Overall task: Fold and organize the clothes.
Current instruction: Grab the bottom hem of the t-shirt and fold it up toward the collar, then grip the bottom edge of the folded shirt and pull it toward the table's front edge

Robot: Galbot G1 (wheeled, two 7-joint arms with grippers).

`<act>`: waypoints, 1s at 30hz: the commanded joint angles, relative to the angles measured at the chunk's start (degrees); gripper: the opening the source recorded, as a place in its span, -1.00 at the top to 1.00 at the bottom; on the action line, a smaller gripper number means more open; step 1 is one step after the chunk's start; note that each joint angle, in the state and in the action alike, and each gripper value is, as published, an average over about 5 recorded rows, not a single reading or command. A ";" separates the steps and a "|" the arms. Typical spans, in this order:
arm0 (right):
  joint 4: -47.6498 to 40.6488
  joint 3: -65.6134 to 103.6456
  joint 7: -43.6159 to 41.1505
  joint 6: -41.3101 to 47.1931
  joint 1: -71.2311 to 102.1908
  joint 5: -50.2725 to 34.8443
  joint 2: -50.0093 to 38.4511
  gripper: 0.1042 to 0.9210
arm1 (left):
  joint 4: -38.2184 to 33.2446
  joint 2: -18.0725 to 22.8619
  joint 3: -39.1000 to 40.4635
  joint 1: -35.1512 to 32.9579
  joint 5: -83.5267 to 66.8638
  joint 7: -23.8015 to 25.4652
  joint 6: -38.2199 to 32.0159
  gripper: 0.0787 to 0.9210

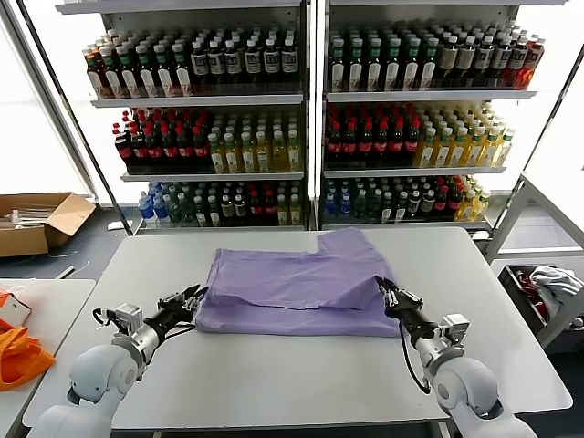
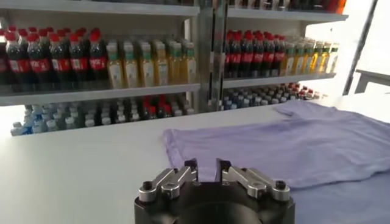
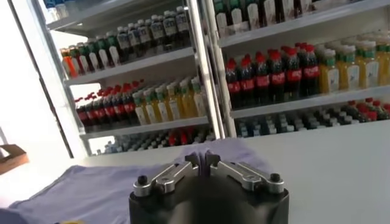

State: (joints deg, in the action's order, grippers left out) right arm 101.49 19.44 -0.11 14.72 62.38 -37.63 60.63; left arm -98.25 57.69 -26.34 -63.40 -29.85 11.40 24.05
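Shirt: a lavender T-shirt [image 1: 306, 285] is lying folded in the middle of a white table [image 1: 301, 374], plain side up, with one sleeve sticking out toward the shelves behind it. No print is showing.

Left gripper: the left gripper [image 1: 194, 297] is sitting low over the table with its jaws right at the shirt's left edge, near the front corner of the fold. In the left wrist view the left gripper [image 2: 206, 165] is showing a narrow gap between its fingertips [image 2: 191, 165], with nothing held there; the shirt [image 2: 286, 149] is spreading out just ahead of the jaws and off to one side.

Right gripper: the right gripper [image 1: 387, 290] is reaching in at the shirt's right edge, its jaws touching or almost touching the cloth near the front right corner. In the right wrist view the right gripper [image 3: 203, 159] is showing a narrow gap between its fingertips [image 3: 194, 159], and the shirt [image 3: 91, 192] is lying just beyond and below the jaws. Whether any cloth is pinched between them cannot be told.

Surroundings: tall shelves [image 1: 310, 96] full of bottled drinks are standing well behind the table. An open cardboard box [image 1: 36, 222] is resting on the floor far beyond the left gripper, and bright orange fabric [image 1: 16, 354] is lying on a side table outside the left arm.
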 commanded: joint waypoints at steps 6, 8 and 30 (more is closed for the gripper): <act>3.57 5.51 4.33 4.55 8.31 7.07 -1.95 -0.10 | -7.33 1.30 -3.30 -10.64 3.90 -1.01 -0.15 -0.18; 5.12 7.10 5.00 4.95 11.51 7.70 -1.70 -0.22 | -7.59 2.33 -3.09 -11.81 4.45 -1.55 -0.13 -0.31; 5.58 4.87 7.21 7.37 16.45 7.95 4.41 -0.07 | -3.50 4.82 -0.40 -9.05 4.81 -4.49 2.68 -0.66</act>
State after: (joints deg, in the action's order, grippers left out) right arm 107.00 24.98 6.42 21.13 77.49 -30.12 63.74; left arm -102.30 61.67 -26.92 -72.24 -25.44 7.59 25.85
